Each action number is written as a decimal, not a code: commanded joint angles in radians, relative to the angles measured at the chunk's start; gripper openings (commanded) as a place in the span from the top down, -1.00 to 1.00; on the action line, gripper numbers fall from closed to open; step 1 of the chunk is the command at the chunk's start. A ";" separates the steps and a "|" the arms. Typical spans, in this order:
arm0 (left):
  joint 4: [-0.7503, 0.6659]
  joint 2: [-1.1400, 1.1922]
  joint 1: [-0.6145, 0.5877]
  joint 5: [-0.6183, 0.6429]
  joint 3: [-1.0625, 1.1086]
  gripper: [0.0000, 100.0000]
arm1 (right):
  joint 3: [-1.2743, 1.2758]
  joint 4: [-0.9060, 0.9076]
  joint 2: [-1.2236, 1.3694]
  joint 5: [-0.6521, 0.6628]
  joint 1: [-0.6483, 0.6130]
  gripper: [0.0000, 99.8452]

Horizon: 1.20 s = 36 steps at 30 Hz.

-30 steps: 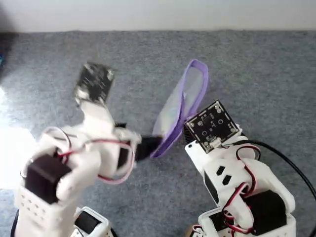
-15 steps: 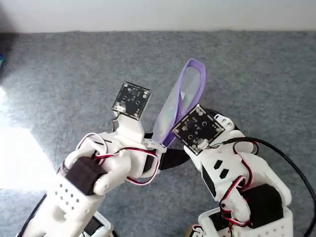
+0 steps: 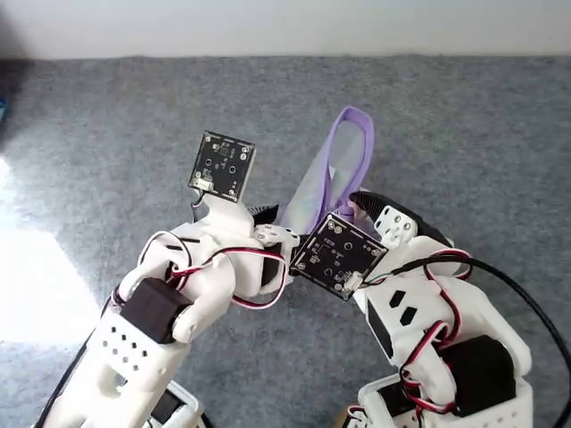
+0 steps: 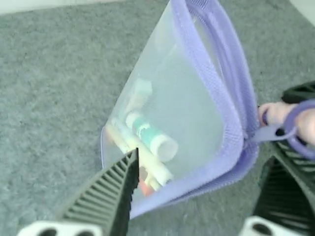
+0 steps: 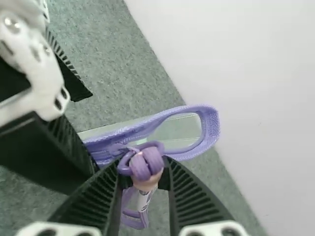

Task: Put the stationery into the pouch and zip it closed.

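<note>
Purple pouch [image 3: 337,160] stands on edge on worktop [image 3: 464,134], long axis running away from both arms, stationery [image 4: 147,142] inside. R jaws pinch zip pull [image 5: 142,164] at near end. L jaws spread, straddling near corner, not gripping. Vs 1 s ago: L arm swung in from left, R wrist turned inward

- pouch [image 3: 332,160]: on worktop [image 3: 464,125], standing on edge between my two arms, long axis running from arm bases toward wall [image 3: 285,27] behind.
- stationery [image 4: 147,140]: inside pouch, bunched in corner nearest left gripper [image 4: 202,162].
- zip pull [image 5: 141,164]: at pouch's near end, pinched between right gripper [image 5: 142,173] fingers, touching both.
- left gripper: I log it left of pouch, fingers spread, pouch's near corner between them.
- right gripper: right of pouch, just beside left gripper.
</note>
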 commanded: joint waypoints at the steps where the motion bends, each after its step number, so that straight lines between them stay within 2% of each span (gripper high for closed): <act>1: -0.057 -0.018 -0.008 -0.002 0.001 0.34 | -0.072 -0.022 0.004 0.012 0.005 0.98; 6: -0.137 0.035 -0.008 -0.034 0.051 0.46 | -0.075 -0.022 0.001 0.014 0.005 0.98; 11: -0.196 0.098 -0.008 -0.035 0.039 0.47 | -0.083 -0.022 0.001 0.014 0.005 0.98; 16: -0.196 0.104 -0.008 -0.032 0.025 0.50 | -0.083 -0.021 0.001 0.015 0.013 0.98; 19: -0.203 0.104 0.015 -0.034 0.025 0.66 | -0.080 -0.022 0.005 0.012 0.024 0.98; 22: -0.203 0.103 0.054 -0.038 0.024 0.93 | -0.078 -0.024 0.008 0.012 0.027 0.98; 24: -0.196 0.103 0.066 -0.038 0.024 0.97 | -0.078 -0.033 0.008 0.012 0.027 0.98; 32: -0.192 0.037 0.060 -0.038 0.031 0.97 | 0.009 -0.222 0.012 0.015 0.071 0.98; 36: -0.106 -0.043 0.058 -0.038 0.030 0.98 | 0.121 -0.398 0.012 0.017 0.134 0.98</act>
